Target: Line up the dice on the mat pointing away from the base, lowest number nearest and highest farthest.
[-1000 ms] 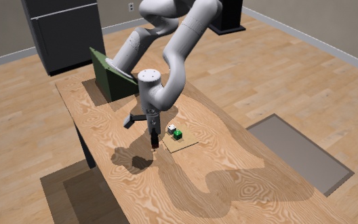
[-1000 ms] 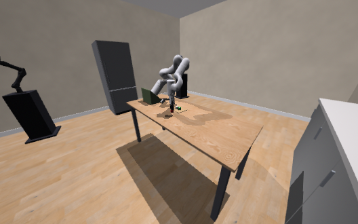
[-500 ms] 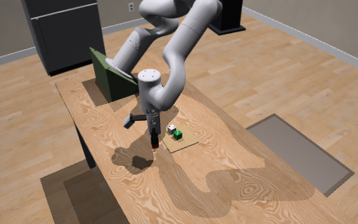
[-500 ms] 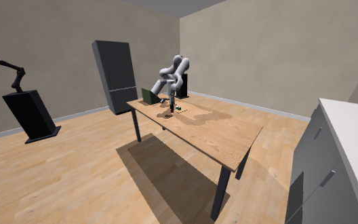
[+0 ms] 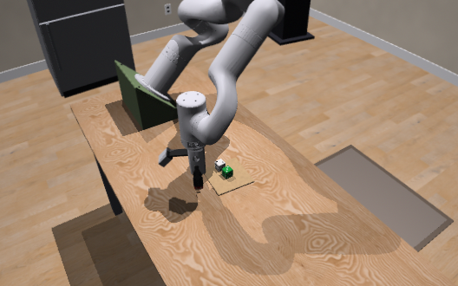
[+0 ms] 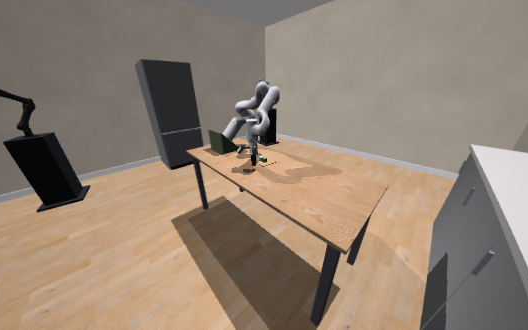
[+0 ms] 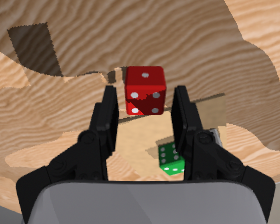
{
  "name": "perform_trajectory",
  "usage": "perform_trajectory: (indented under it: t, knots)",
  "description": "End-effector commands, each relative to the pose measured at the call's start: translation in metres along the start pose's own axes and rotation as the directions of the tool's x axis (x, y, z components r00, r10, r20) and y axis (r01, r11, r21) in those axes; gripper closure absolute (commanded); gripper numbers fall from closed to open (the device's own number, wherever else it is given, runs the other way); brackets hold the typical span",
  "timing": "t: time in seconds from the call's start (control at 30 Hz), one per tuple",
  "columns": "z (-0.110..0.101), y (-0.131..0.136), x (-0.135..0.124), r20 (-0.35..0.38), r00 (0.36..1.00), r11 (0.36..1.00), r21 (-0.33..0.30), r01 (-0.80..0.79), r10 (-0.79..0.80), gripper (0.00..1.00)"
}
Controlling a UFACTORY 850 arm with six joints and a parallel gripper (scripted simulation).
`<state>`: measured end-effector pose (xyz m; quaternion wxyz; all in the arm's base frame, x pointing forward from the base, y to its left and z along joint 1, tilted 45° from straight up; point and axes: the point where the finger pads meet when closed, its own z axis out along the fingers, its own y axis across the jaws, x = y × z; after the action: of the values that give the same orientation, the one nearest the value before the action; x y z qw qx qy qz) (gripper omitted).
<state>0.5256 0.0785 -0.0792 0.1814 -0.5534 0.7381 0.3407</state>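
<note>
Fingers (image 5: 198,189) (image 6: 253,164) stand apart, unclamped, around the red die (image 5: 198,188) (image 7: 145,90) near the mat's (image 5: 237,182) (image 7: 136,145) edge. Closing off-centre could tip it—changing its number; a low carry toward the green die (image 5: 227,172) (image 6: 264,160) (image 7: 170,156), wrist-view five o'clock, risks a knock.

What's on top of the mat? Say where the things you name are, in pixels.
Green die (image 5: 227,172) (image 6: 264,160) (image 7: 170,156) and white die (image 5: 220,164) (image 6: 260,157) (image 7: 218,136), on the mat (image 5: 239,182) (image 7: 133,145). The mat under them is covered, as are their bottom faces. In the wrist view, a gripper finger hides most of the white die.
</note>
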Motion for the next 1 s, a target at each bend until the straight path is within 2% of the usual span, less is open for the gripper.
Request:
perform_trajectory:
  t: [0.0, 0.4, 0.97]
  knots:
    - [0.006, -0.001, 0.000, 0.000, 1.000, 1.000, 0.002, 0.001, -0.001, 0.53]
    - [0.022, -0.001, 0.000, 0.000, 1.000, 1.000, 0.002, 0.001, -0.001, 0.53]
    - [0.023, -0.001, 0.000, 0.000, 1.000, 1.000, 0.002, 0.001, -0.001, 0.53]
